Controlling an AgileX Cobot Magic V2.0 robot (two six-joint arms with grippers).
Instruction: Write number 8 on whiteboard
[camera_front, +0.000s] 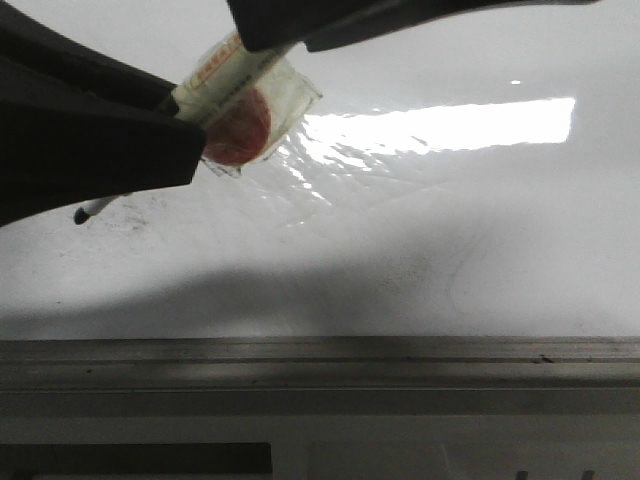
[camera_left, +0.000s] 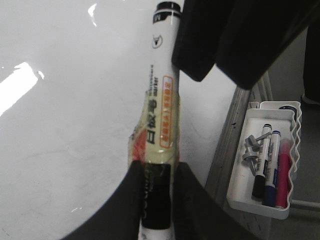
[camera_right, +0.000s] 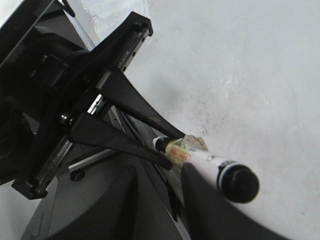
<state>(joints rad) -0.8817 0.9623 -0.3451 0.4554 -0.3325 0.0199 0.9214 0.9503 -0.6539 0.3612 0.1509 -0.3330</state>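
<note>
Front view showed the whiteboard (camera_front: 420, 250), its glossy surface smudged, no clear number 8 legible. Left gripper (camera_left: 156, 200) had its jaws clenched on a marker (camera_left: 162, 110) near the rail edge; the right gripper's (camera_front: 300, 35) jaws were open.

The marker (camera_front: 215, 85) lies over the whiteboard (camera_front: 450, 230) at its far left, its tip (camera_front: 85, 212) clear of the board. The edge rail (camera_front: 320, 362) runs before the whiteboard. Beside the rail, a tray (camera_left: 265, 160) holds markers.
</note>
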